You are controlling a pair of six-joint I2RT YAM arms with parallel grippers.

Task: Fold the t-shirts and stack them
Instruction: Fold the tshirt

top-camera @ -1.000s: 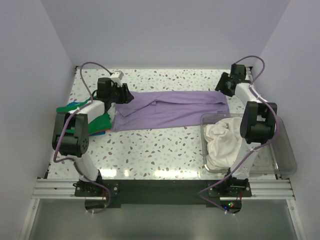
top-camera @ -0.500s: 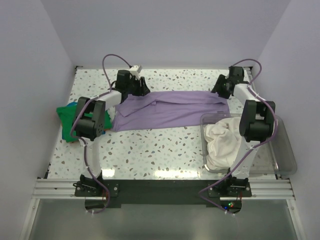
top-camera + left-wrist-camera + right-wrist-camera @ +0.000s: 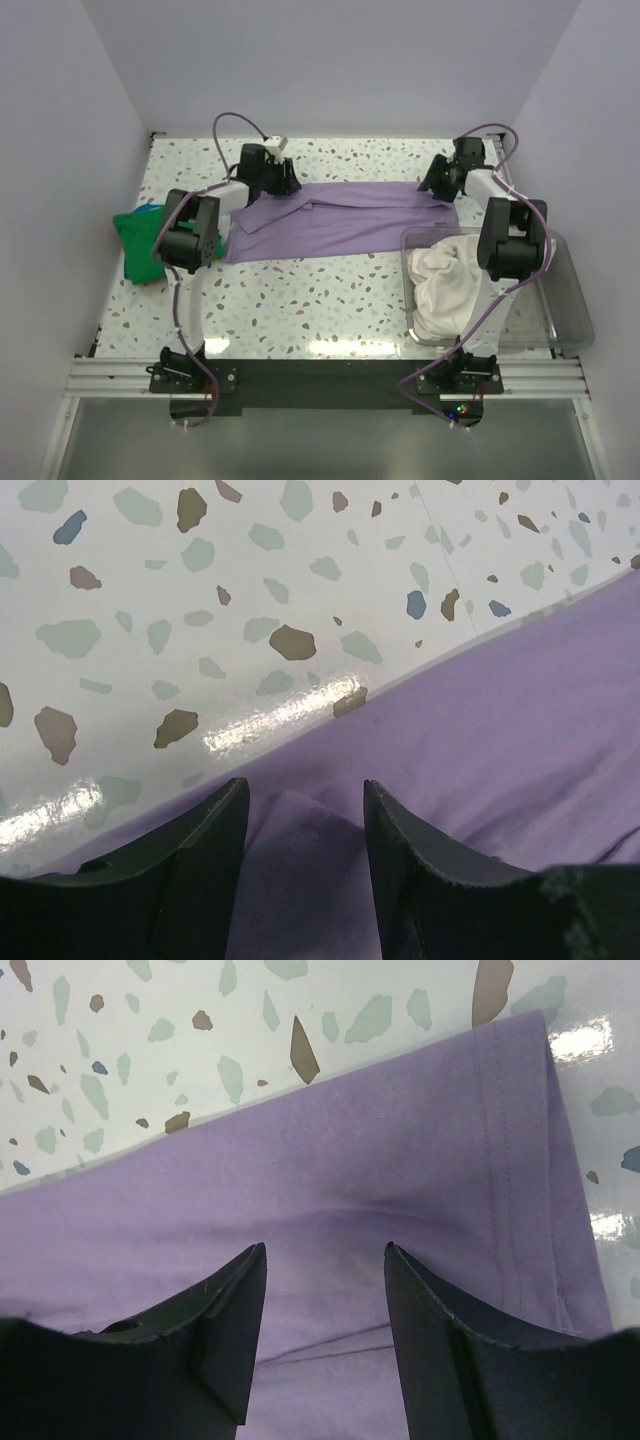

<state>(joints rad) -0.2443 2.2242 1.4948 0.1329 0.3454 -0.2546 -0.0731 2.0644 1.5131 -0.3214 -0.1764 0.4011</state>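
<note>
A lavender t-shirt [image 3: 340, 220] lies spread across the far half of the table. My left gripper [image 3: 284, 182] is open over its far left edge; in the left wrist view [image 3: 305, 790] purple cloth rises in a small fold between the fingers. My right gripper [image 3: 432, 185] is open over the far right corner; in the right wrist view [image 3: 325, 1255] the shirt [image 3: 400, 1190] and its stitched hem lie under the jaws. A green t-shirt [image 3: 140, 240] lies folded flat at the left edge. A cream white t-shirt [image 3: 445, 280] sits crumpled in the bin.
A clear plastic bin [image 3: 575, 300] stands at the near right, holding the white shirt. The speckled tabletop [image 3: 320, 295] lies in front of the purple shirt. White walls close in the back and both sides.
My left arm has shifted along the far left edge of the purple shirt. My right gripper has edged slightly left along the far right corner.
</note>
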